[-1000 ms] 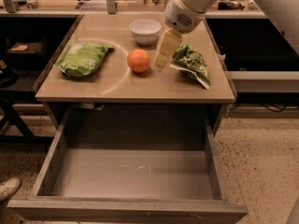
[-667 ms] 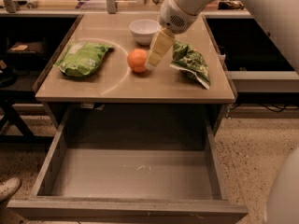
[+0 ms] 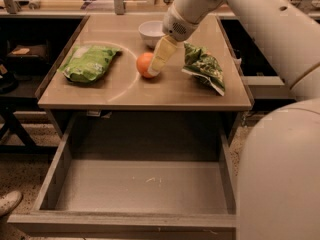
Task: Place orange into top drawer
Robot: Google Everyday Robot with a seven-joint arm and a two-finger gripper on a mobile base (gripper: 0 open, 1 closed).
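Orange [image 3: 144, 64] just by jaws, mid tbl [image 3: 150, 91]

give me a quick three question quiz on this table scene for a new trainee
1. True or false: the small round orange fruit already lies in the wide grey top drawer.
2. Pick one. The robot's gripper is:
A) down inside the drawer
B) close beside the orange, over the tan tabletop
C) above a green snack bag
3. Short answer: what stands just behind the orange, toward the table's far edge?

Key
1. False. The orange is on the tabletop, and the open drawer holds nothing.
2. B
3. The small round white bowl.
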